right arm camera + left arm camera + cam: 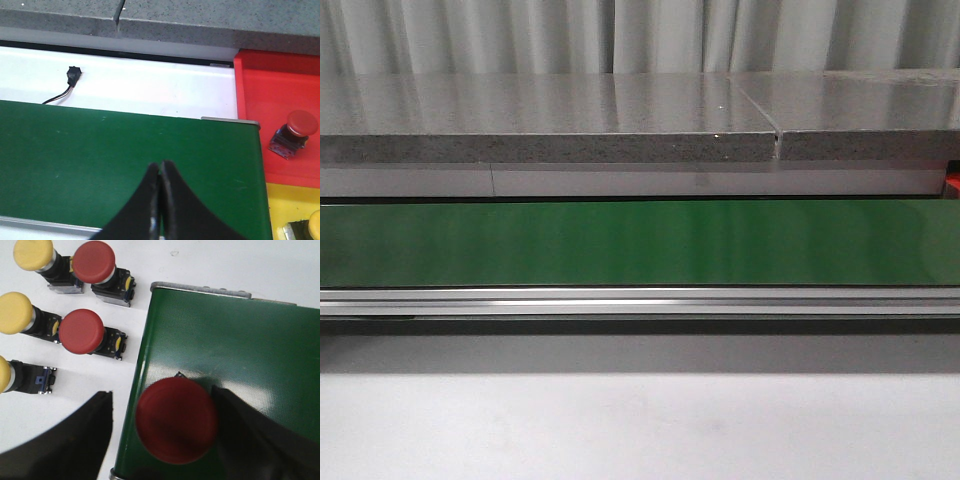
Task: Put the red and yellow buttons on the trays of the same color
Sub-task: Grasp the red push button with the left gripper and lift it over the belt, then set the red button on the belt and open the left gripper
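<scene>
Between the left pincer's (162, 432) spread fingers sits a red button (176, 420), over the green belt's (240, 355) end; contact with the fingers can't be told. Beyond it on the white table (225, 265): two more red buttons (81, 331), three yellow buttons (14, 313). Right pincer (160, 200) pressed shut, empty, above belt; beside it a red tray (265, 95) holding a red button (294, 131), yellow tray (285, 197) next.

We count four red buttons: one (176, 420) between the left gripper's fingers, two more (94, 261) (81, 331) on the white surface, and one (301, 123) on the red tray (265, 90). Yellow buttons: three (33, 253) (15, 312) (4, 374) by the left wrist, plus a fourth (315, 222) peeking in on the yellow tray (287, 202). One green belt (640, 242).
</scene>
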Robot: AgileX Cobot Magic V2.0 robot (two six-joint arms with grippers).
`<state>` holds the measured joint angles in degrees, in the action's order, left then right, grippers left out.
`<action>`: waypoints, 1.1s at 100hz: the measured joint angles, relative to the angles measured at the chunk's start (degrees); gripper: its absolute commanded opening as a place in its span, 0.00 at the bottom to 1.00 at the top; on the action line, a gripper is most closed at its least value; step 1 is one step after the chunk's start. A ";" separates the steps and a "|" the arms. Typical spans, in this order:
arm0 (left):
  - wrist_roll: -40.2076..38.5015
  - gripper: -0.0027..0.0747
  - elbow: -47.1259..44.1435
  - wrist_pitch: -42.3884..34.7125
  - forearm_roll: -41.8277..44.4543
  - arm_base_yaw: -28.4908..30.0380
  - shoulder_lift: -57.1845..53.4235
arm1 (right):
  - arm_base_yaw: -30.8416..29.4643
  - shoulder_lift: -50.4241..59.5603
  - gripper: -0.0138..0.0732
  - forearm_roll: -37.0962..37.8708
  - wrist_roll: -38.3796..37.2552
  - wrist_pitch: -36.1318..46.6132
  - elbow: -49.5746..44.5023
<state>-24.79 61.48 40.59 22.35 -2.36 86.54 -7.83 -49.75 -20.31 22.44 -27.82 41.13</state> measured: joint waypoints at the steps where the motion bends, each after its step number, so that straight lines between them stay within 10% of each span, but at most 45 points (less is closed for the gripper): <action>1: 0.00 0.71 0.00 0.00 0.00 0.00 0.00 | 0.00 0.00 0.08 0.00 0.00 0.00 0.00; 75: 8.64 0.71 13.92 1.73 -10.38 0.25 0.00 | 0.00 0.00 0.08 0.00 0.00 0.00 0.00; 110: 8.84 0.71 14.40 5.40 -11.38 10.77 0.00 | 0.00 0.00 0.08 0.00 0.00 0.00 0.00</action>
<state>-15.96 75.88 45.99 10.97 8.42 86.54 -7.83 -49.75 -20.31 22.44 -27.82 41.13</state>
